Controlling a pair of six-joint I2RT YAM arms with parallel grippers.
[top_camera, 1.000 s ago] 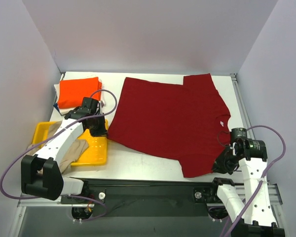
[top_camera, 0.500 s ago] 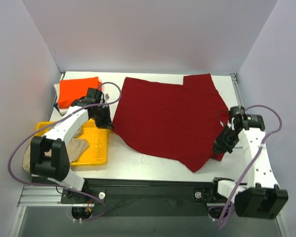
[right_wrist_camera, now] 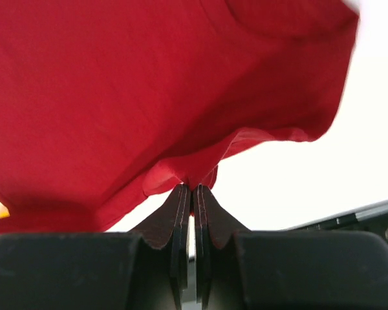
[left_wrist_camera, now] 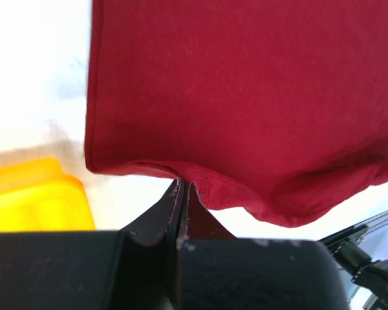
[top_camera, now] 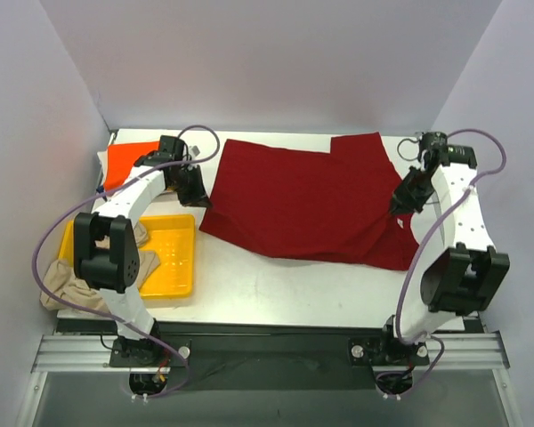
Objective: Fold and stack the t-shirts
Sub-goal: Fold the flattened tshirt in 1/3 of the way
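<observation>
The dark red t-shirt (top_camera: pixel 311 200) lies across the middle of the table, its near half folded up and carried toward the back. My left gripper (top_camera: pixel 198 197) is shut on its left hem; the left wrist view shows the red cloth (left_wrist_camera: pixel 246 97) pinched at the fingertips (left_wrist_camera: pixel 183 187). My right gripper (top_camera: pixel 399 206) is shut on its right edge; the right wrist view shows the cloth (right_wrist_camera: pixel 116 97) bunched at the tips (right_wrist_camera: pixel 193 187). A folded bright orange shirt (top_camera: pixel 125 162) lies at the back left. A beige shirt (top_camera: pixel 71 289) hangs over the yellow tray.
The yellow plastic tray (top_camera: pixel 173 258) sits at the front left, beside the left arm. White and blue cloth edges (top_camera: pixel 102 182) peek out under the orange shirt. Walls close the table at the back and on both sides.
Both grippers have carried the shirt's near edge from the front of the table toward the back, folding the near half over. Both arms now reach far out.
</observation>
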